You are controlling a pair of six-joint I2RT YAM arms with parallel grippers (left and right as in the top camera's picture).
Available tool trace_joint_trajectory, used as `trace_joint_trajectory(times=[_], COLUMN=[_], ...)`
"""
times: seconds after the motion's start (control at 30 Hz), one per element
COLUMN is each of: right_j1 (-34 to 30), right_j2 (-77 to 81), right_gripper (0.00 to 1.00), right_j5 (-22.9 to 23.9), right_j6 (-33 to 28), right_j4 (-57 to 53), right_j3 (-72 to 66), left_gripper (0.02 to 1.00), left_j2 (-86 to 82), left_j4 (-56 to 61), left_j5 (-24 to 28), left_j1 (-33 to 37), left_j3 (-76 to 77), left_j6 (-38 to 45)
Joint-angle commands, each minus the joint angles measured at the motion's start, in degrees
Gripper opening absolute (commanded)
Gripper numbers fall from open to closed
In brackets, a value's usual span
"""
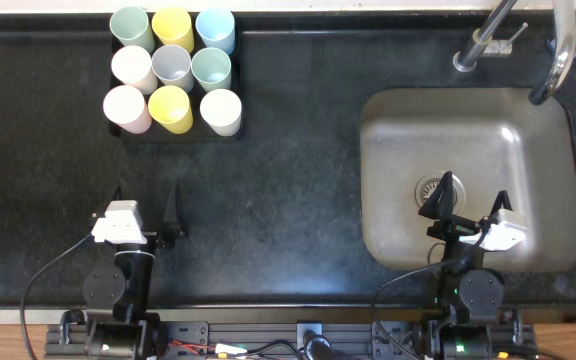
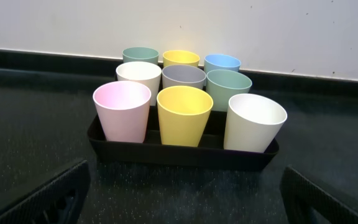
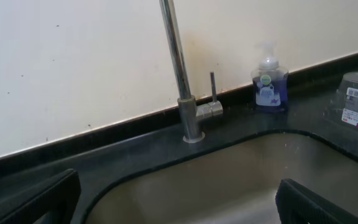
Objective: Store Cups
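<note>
Nine cups (image 2: 184, 115) in one tray (image 2: 179, 154)

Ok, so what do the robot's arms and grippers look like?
Both arms are black with rounded joints. The left gripper and right gripper each have two dark, tapered fingers and a white camera block at the wrist. Black cables loop from each base.
</note>
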Motion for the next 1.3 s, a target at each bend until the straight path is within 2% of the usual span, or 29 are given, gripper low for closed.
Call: trace_joint_trajectory(times=[0.03, 0.13, 0.17, 0.23, 0.27, 0.3, 0.53, 1.3], right_j1=[0.33, 0.33, 0.33, 0.33, 0.33, 0.31, 0.22, 0.22], right_j2=[-0.48, -0.48, -0.48, -0.48, -0.48, -0.46, -0.46, -0.46], right_gripper=[0.998, 0.998, 0.998, 0.998, 0.996, 0.998, 0.996, 0.998], right_j5=[-0.15, -0.57, -2.10, -17.16, -21.68, -23.39, -16.24, -16.48], right_j6=[0.20, 0.22, 0.20, 0.24, 0.22, 0.24, 0.22, 0.22], right_j4=[0.13, 0.15, 0.17, -0.15, -0.55, -0.79, -1.40, -1.40], right_j3=[-0.74, -0.74, -0.74, -0.74, -0.74, -0.74, -0.74, -0.74], left_gripper=[0.998, 0.998, 1.000, 0.998, 0.998, 0.998, 1.000, 0.998], left_j2=[-0.57, -0.57, -0.57, -0.57, -0.57, -0.57, -0.57, -0.57], left_j4=[-0.13, -0.13, -0.13, -0.13, -0.13, -0.13, -0.13, -0.13], left_j5=[-0.07, -0.07, -0.07, -0.04, -0.04, -0.07, -0.07, -0.07], left_j1=[0.17, 0.17, 0.17, 0.17, 0.17, 0.17, 0.17, 0.17], left_j3=[-0.07, -0.07, -0.07, -0.07, -0.07, -0.07, -0.07, -0.07], left_j6=[0.59, 0.59, 0.57, 0.59, 0.57, 0.57, 0.57, 0.59])
